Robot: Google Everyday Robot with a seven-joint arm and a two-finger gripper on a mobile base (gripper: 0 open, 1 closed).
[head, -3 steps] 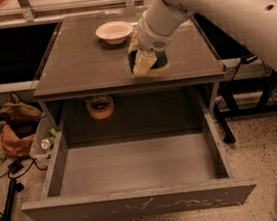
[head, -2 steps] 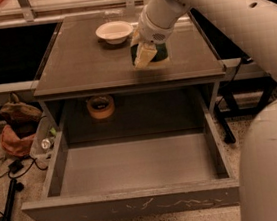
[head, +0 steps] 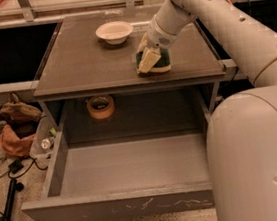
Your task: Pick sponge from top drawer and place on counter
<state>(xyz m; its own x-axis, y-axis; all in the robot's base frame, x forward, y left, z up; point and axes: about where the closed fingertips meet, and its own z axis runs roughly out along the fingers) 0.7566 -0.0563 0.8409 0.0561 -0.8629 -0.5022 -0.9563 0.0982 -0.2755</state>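
The sponge, yellow foam with a dark green face, is tilted at the counter's front right, with its lower edge at or just above the surface. My gripper comes down from the upper right and is shut on the sponge's top. The top drawer is pulled fully open below the counter. Its grey floor holds a roll of tape at the back left, and its scuffed front panel faces me.
A white bowl sits at the counter's back middle, left of the gripper. A roll of tan tape lies at the back under the counter. My arm's large white body fills the right side. Bags and cables lie on the floor at left.
The gripper with the sponge rose slightly over the counter, then came back down and a little to the right. The drawer, bowl and tape have not moved.
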